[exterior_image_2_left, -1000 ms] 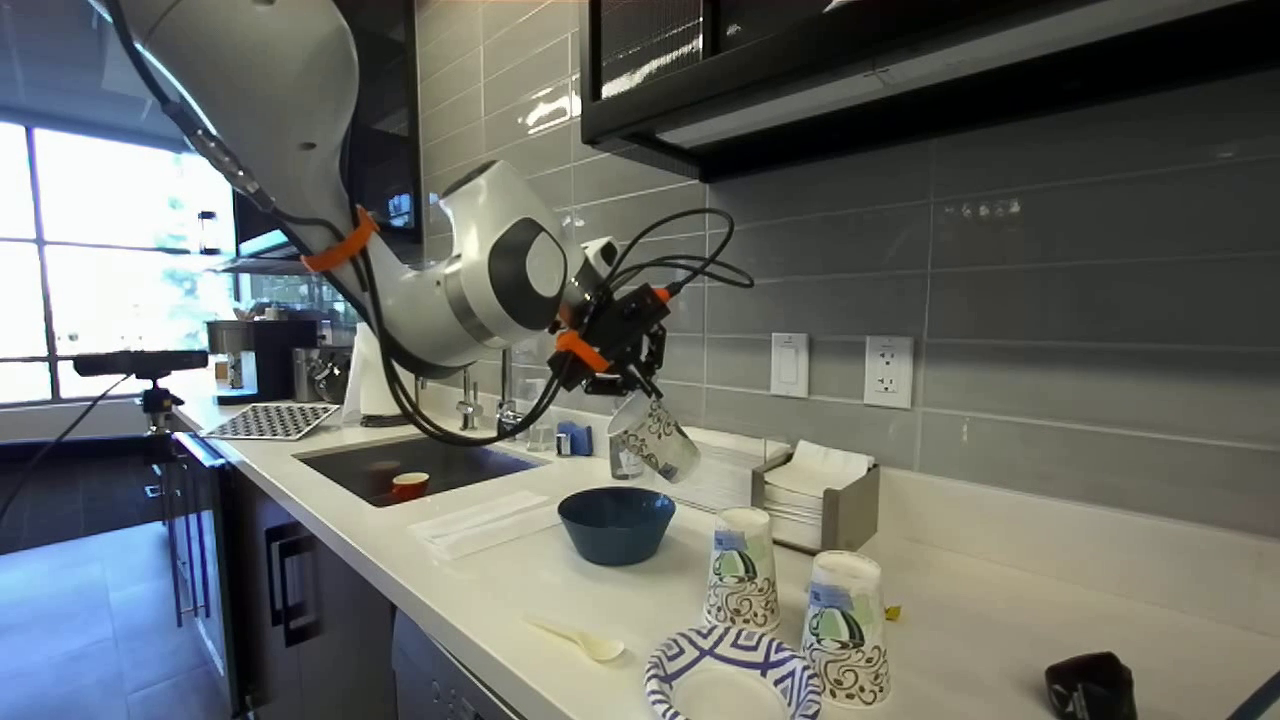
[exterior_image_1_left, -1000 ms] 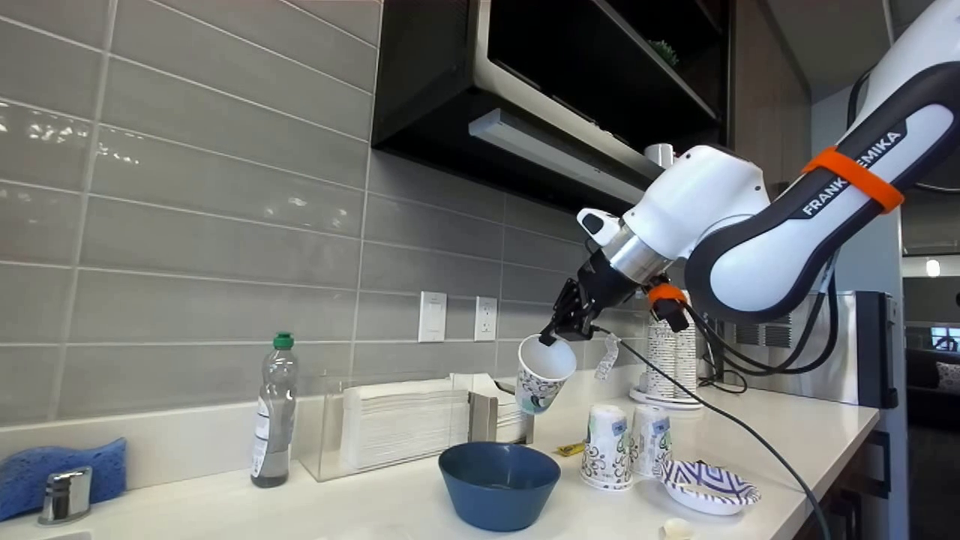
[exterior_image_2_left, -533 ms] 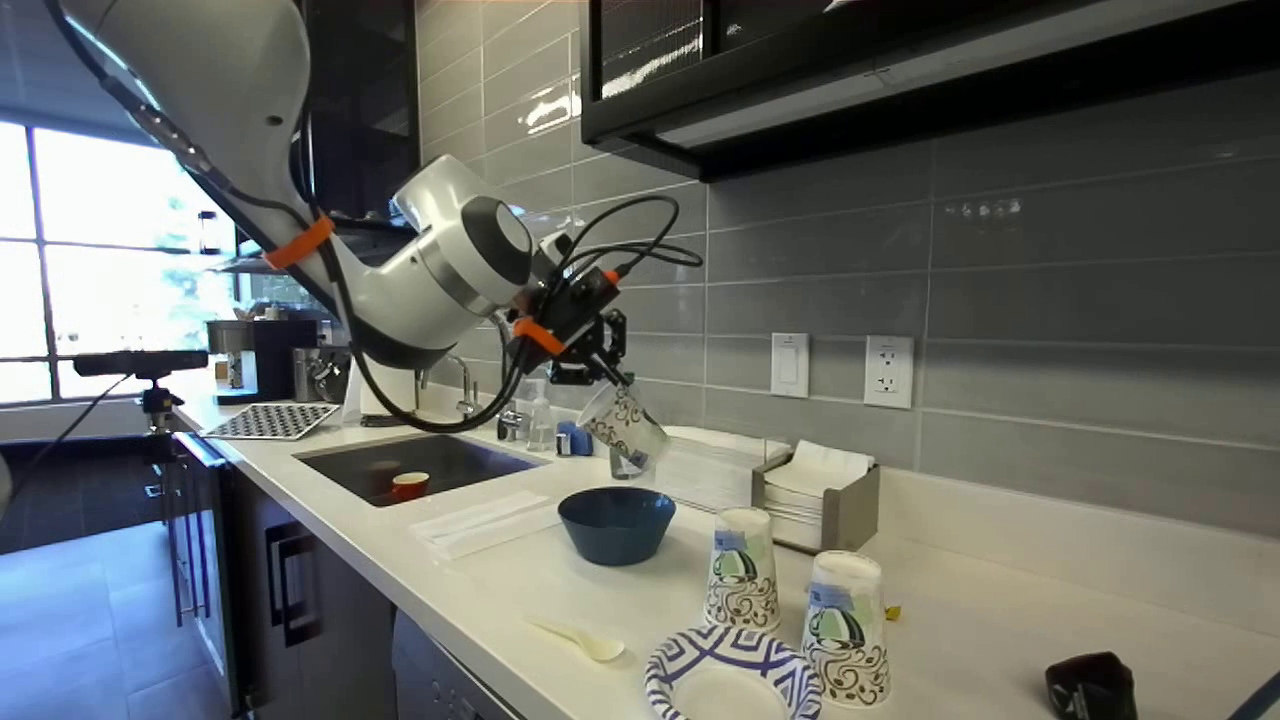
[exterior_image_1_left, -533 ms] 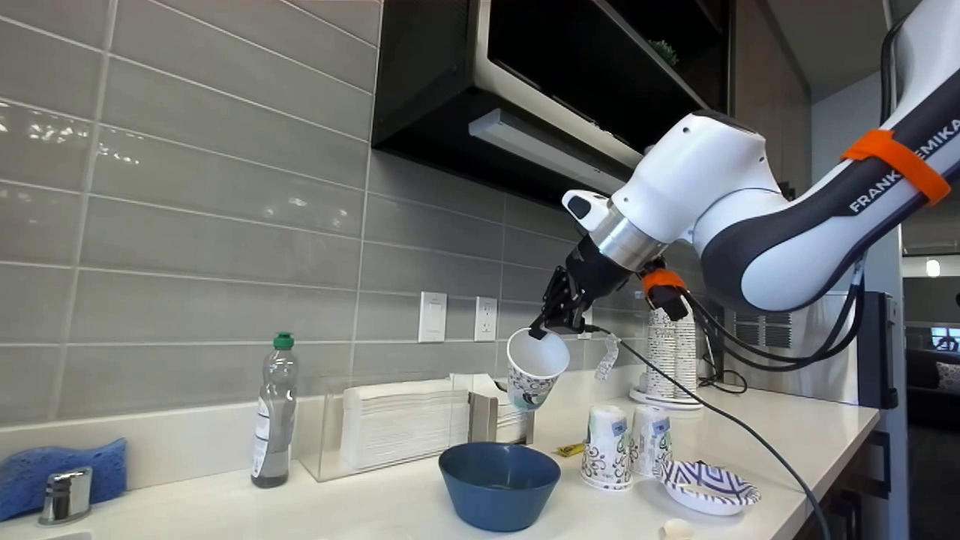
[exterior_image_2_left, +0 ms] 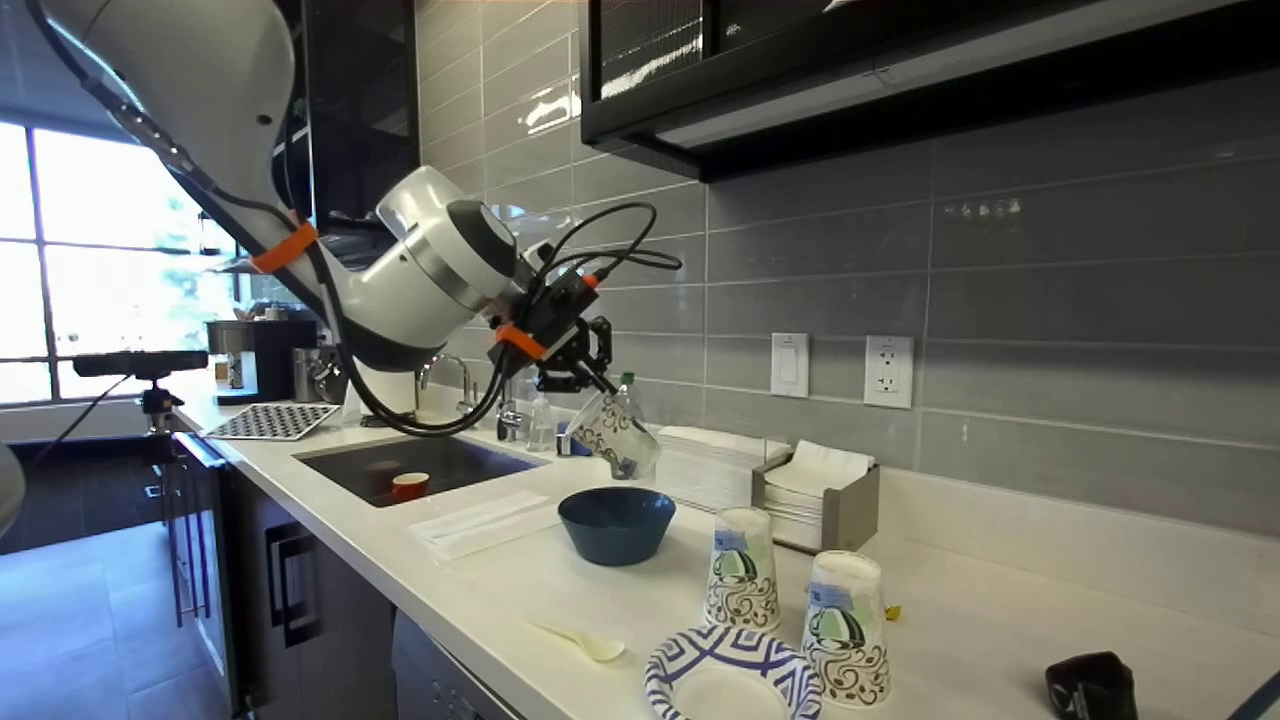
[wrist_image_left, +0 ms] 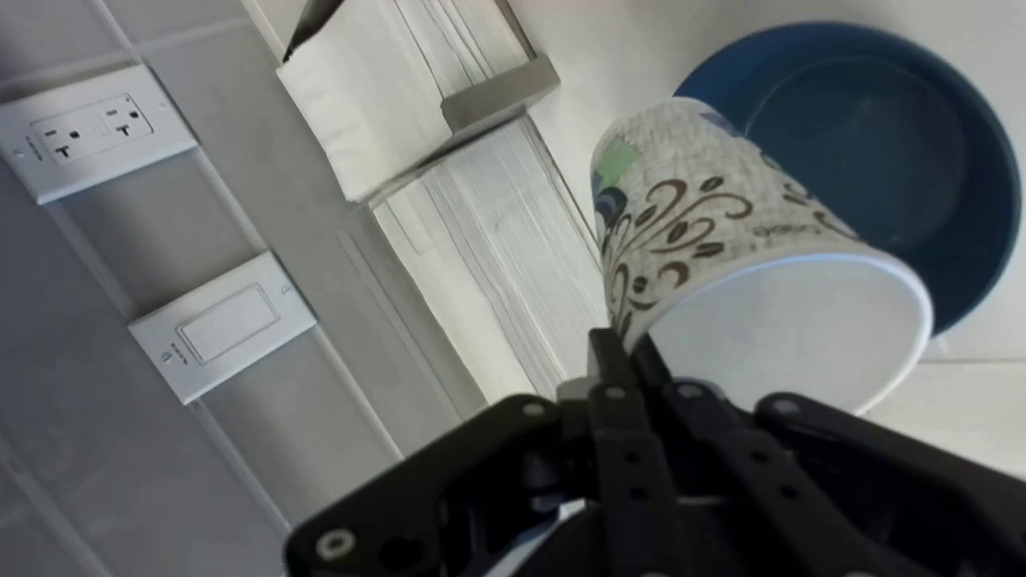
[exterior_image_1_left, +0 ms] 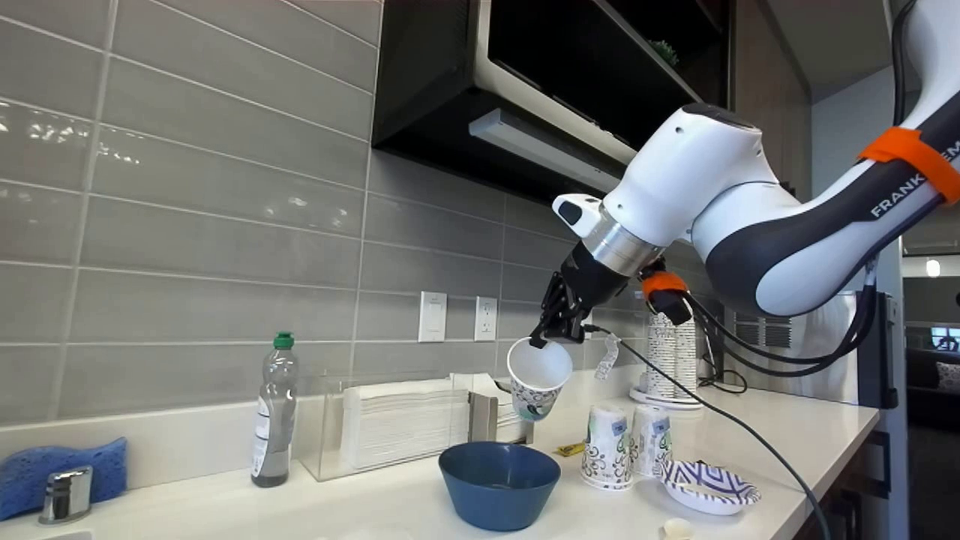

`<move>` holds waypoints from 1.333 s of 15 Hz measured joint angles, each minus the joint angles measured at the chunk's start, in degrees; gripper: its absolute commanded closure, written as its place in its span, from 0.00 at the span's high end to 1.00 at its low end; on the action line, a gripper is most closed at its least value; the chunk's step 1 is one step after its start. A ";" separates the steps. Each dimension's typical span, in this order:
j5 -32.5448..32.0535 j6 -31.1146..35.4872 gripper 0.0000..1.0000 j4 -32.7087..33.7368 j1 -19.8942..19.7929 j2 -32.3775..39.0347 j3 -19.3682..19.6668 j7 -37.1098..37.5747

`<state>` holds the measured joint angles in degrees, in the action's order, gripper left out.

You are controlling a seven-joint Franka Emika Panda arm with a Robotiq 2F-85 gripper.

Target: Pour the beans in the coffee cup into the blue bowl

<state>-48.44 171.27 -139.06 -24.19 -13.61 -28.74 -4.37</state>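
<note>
The coffee cup [exterior_image_1_left: 539, 382] is held in the air, tilted, mouth higher than base!
Right at the rim, its wall is pinched by the gripper [wrist_image_left: 629, 346]; lower down, the blue bowl [exterior_image_1_left: 498, 502] is seen resting on the white counter [exterior_image_2_left: 980, 610] in both exterior views, and in the wrist view part of that bowl is hidden by the cup.

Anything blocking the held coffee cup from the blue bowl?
Nothing visible. The gripper pinches the coffee cup by its rim, tilted, higher than the blue bowl; both exterior views show no object between them. The upside-down cups stand to the side.
</note>
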 measured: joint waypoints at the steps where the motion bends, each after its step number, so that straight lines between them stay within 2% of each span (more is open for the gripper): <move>1: -0.86 -3.15 0.01 0.07 -0.53 -0.34 -0.76 0.14; 6: -7.49 -18.96 0.01 0.85 -1.77 -1.36 -7.34 4.77; 11: -14.08 -26.48 0.01 3.04 -1.86 -1.30 -13.34 9.01; 12: -16.93 -28.14 0.01 3.52 -0.09 -0.90 -12.54 10.40; 15: -25.39 -34.35 0.01 5.03 9.71 1.99 -5.92 14.58; 18: -30.61 -38.77 0.04 6.61 18.47 5.98 0.77 16.80; 20: -33.34 -39.42 0.04 7.82 22.40 8.45 4.41 17.31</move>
<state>-81.78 131.86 -131.24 -1.79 -5.16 -24.33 12.94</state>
